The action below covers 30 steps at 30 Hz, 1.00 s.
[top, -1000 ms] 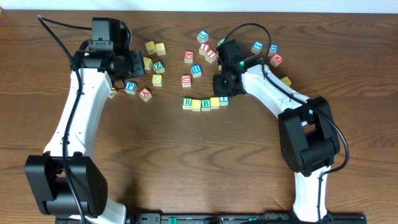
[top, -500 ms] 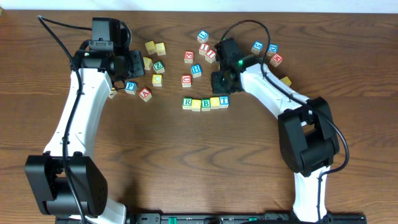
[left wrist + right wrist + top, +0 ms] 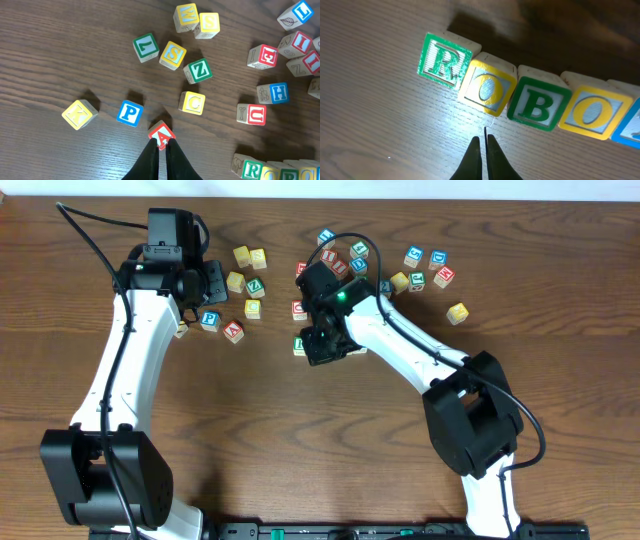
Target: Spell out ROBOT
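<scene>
In the right wrist view the cubes lie in one row on the wood: green R (image 3: pixel 442 61), yellow O (image 3: pixel 490 90), green B (image 3: pixel 537 105), a second yellow O (image 3: pixel 592 114) and the blue edge of the T (image 3: pixel 631 129). My right gripper (image 3: pixel 482 139) is shut and holds nothing, hovering just in front of the first O. From overhead the right gripper (image 3: pixel 322 348) and its arm hide most of the row; only the R (image 3: pixel 298 343) peeks out. My left gripper (image 3: pixel 161 144) is shut and holds nothing, its tips over the red A cube (image 3: pixel 162 134).
Loose cubes lie around the left gripper: blue P (image 3: pixel 129 113), yellow K (image 3: pixel 78 114), yellow C (image 3: pixel 192 103), red U (image 3: pixel 255 115), blue H (image 3: pixel 277 92). More cubes cluster at the back (image 3: pixel 420 270), and one yellow cube (image 3: pixel 457 312) sits apart at the right.
The right arm has swung left and forward from the T end of the row and now covers the row from overhead. The left arm has not moved.
</scene>
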Tool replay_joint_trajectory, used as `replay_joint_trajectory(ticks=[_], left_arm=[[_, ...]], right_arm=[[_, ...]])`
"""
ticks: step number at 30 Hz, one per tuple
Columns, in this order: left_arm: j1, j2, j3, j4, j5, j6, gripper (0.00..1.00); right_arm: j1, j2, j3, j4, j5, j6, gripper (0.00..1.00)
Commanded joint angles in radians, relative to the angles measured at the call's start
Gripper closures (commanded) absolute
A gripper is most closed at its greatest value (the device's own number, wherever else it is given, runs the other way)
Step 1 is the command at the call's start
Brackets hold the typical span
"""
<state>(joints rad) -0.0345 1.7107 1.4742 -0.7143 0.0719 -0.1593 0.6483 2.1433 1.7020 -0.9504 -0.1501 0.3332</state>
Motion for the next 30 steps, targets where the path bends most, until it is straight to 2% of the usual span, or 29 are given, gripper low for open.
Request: replay_joint_trajectory(ticks=[1,6,18,23,30], left_arm=[[0.005,0.008,0.002,-0.01,-0.013,0.009,0.92],[0.005,0.008,0.002,-0.011,-0.013,0.009,0.92],[0.005,0.008,0.002,-0.011,-0.013,0.009,0.92],[0.005,0.008,0.002,-0.015,-0.013,0.009,0.92],[0.005,0.008,0.002,-0.026,-0.013,0.009,0.92]], right_arm=[[0.022,-0.019,-0.036,-0.004,0.055,0.037,0.99],[0.02,-0.018,-0.109,0.073,0.116,0.064,0.99],[0.02,-0.016,-0.12,0.121,0.182,0.081,0.99],[0.029,-0.016,-0.12,0.095,0.069,0.047,0.98],[0.068,-0.016,-0.12,0.093,0.035,0.047,0.96]])
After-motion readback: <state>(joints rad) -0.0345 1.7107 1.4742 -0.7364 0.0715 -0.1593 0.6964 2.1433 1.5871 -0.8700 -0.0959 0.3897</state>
